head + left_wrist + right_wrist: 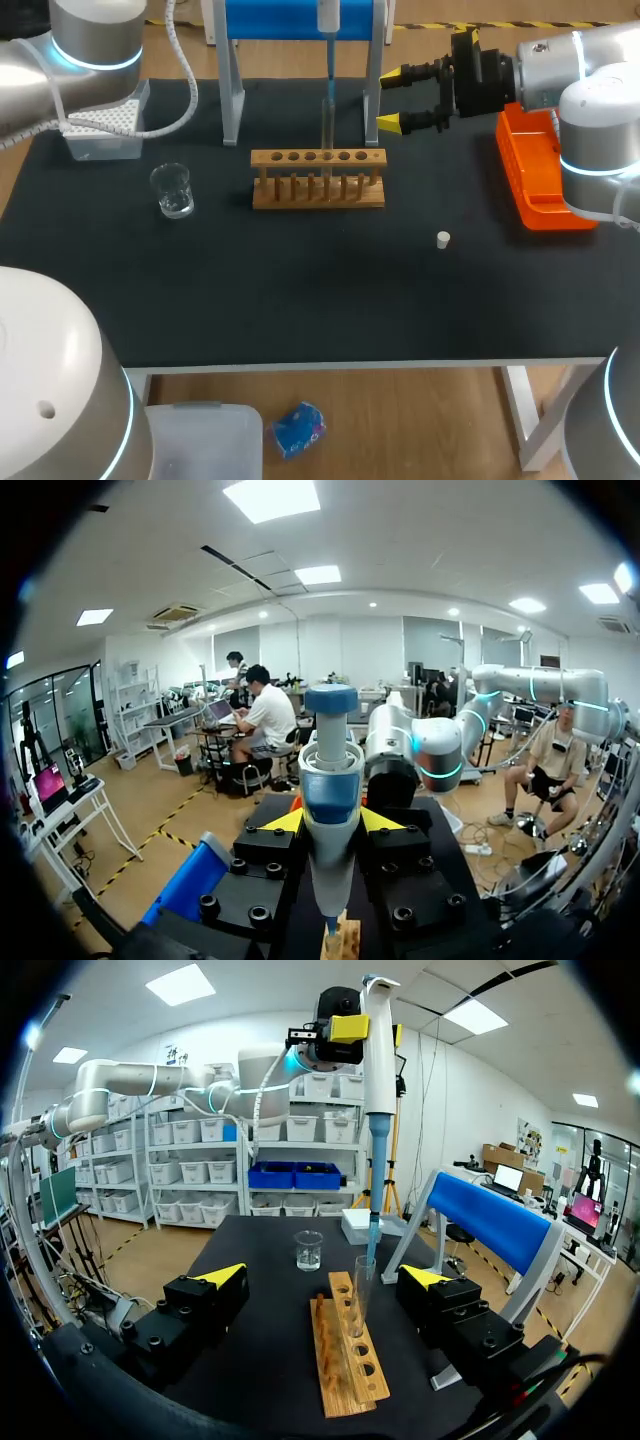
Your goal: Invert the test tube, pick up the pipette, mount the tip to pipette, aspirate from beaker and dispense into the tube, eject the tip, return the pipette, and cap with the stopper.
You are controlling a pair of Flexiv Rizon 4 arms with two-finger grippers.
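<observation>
Cut off by the top edge of the head view, upper middle: pipette (327,15), only its lower shaft and tip in frame, and the blue stand (280,20) behind it. Partly hidden under the left arm (90,35), upper left: tip box (105,122). Partly covered by the right arm (600,70), right side: orange tray (525,170). Too faint to trace against the stand: tube (326,120) in the rack (318,192); liquid level impossible to tell. Too small for any shape: stopper (443,239), right of centre. In the left wrist view, largely behind the pipette held in the left gripper (325,822): yellow fingertips (285,823). Just under the pipette, nearly all lost past the rim: rack.
</observation>
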